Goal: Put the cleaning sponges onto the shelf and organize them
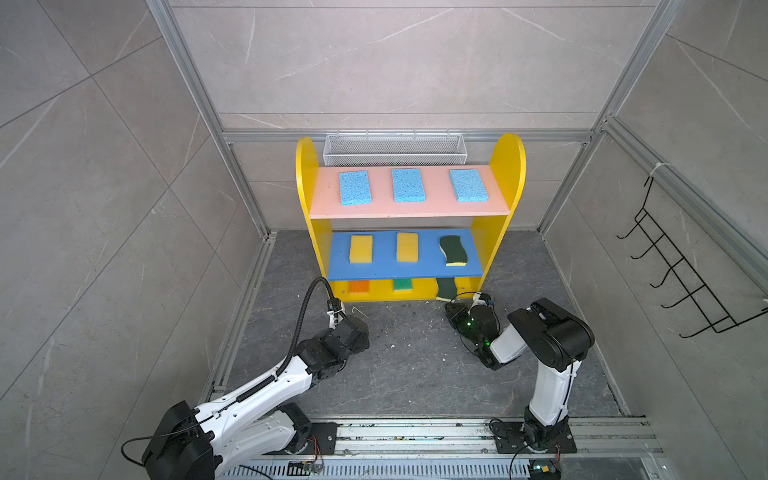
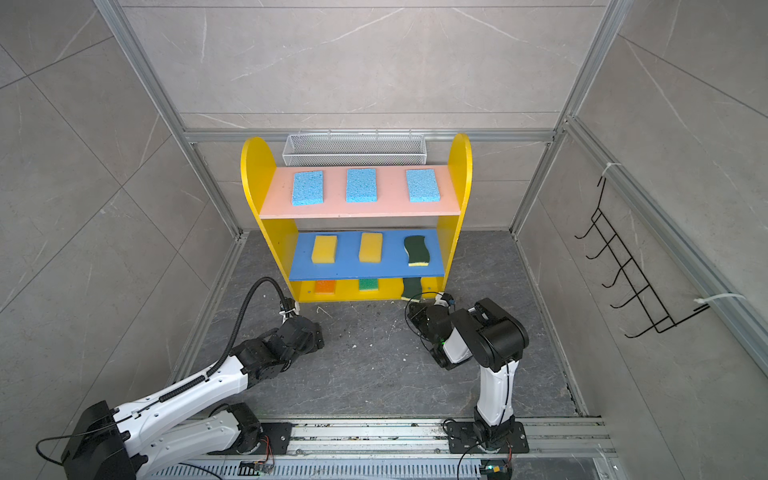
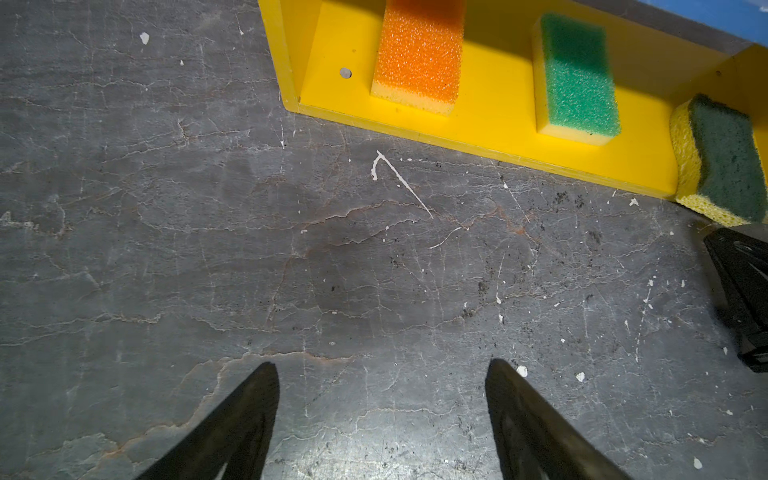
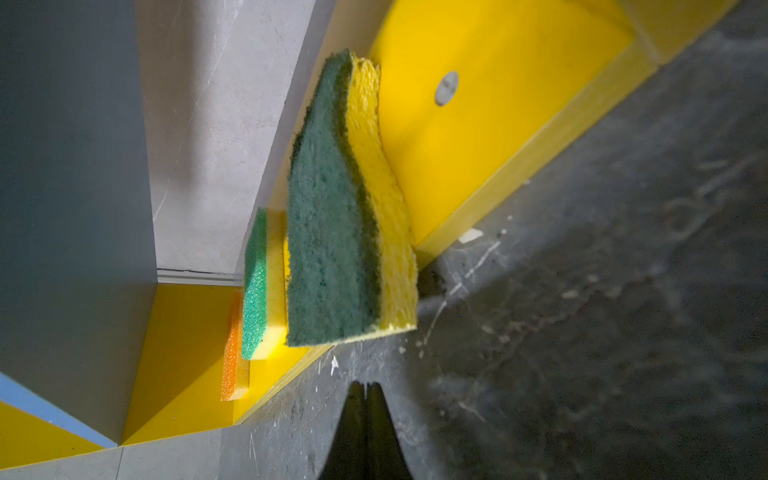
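Shelf (image 1: 506, 166) stands at back of dark stone floor (image 1: 407, 365), white wire-mesh basket (image 1: 395, 150) behind its top.

Pink top board (image 1: 409, 210): light-blue sponge L (image 1: 354, 188), light-blue sponge mid (image 1: 408, 185), light-blue sponge R (image 1: 468, 185). All flat, in a row, spaced apart.

Blue mid board (image 1: 386, 271): yellow sponge L (image 1: 360, 249), yellow sponge mid (image 1: 407, 247), upper wavy dk-green sponge (image 1: 453, 249) at R, green face up.

Yellow bottom board (image 3: 498, 124): orange sponge (image 3: 417, 54), bright green sponge (image 3: 575, 75), lower wavy dk-green sponge (image 3: 727, 166) at R end. Its front end overhangs the board's front edge, over floor. All 9 on shelf.

L gripper (image 3: 382, 415): fingers spread, nothing between them, above bare floor in front of shelf's L corner.

R gripper (image 4: 365, 411): fingers pressed together, empty, low to floor. Tips point at overhanging end of lower wavy dk-green sponge, just beside it; small gap seen in R wrist view.

Black wire hook rack (image 1: 683, 261) on R wall.
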